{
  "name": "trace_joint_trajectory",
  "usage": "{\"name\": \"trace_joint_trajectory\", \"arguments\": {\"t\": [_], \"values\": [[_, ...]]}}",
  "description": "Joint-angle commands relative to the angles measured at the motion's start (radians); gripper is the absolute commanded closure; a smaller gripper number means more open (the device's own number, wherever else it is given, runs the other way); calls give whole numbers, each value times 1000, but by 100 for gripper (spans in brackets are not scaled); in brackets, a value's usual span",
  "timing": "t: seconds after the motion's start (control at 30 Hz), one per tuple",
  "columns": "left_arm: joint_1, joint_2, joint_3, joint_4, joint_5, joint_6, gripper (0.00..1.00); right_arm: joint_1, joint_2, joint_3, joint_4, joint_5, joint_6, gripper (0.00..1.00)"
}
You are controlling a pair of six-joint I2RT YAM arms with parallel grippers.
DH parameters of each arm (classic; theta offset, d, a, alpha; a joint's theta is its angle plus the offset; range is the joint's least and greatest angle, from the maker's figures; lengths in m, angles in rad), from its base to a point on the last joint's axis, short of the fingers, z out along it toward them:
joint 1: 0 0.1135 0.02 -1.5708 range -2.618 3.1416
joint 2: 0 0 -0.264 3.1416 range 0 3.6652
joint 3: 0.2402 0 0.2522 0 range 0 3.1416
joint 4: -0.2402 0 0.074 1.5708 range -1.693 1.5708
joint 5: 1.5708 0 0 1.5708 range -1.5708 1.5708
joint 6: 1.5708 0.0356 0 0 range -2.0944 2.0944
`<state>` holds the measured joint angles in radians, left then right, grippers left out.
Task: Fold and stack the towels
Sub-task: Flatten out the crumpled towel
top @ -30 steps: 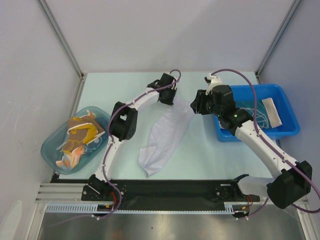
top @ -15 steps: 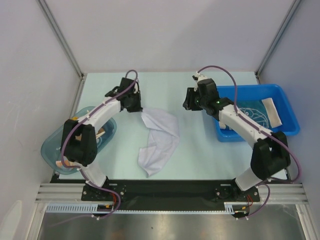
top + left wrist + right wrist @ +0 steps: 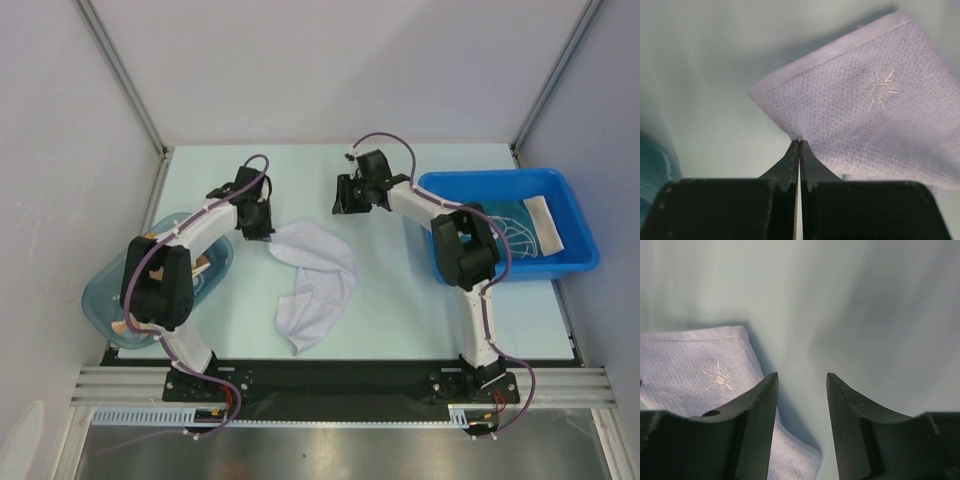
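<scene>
The white towel (image 3: 320,275) lies rumpled on the table (image 3: 400,295), the left gripper (image 3: 799,143) pinched tight on its edge and the right gripper (image 3: 801,382) parted, empty, just beside the starred corner, so spreading it flat, I'd say, needs that corner grabbed next.

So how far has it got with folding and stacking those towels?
Early on. Nothing looks folded or stacked on the table yet. In hand: the left gripper is shut on a corner of the white star-marked cloth towel, which lies rumpled; the right gripper hovers open beside it. Left: that fold, plus the cloths in the translucent teal tub.
</scene>
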<state>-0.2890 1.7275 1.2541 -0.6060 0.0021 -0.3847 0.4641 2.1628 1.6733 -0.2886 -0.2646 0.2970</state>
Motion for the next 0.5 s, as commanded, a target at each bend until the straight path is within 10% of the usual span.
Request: {"name": "trace_joint_trajectory", "arguments": {"t": [0.0, 0.47], "values": [[11, -3, -44, -47, -47, -23, 100, 31, 64, 95, -27, -110, -50, 50], [16, 26, -56, 6, 41, -23, 100, 88, 172, 115, 5, -288, -22, 55]]}}
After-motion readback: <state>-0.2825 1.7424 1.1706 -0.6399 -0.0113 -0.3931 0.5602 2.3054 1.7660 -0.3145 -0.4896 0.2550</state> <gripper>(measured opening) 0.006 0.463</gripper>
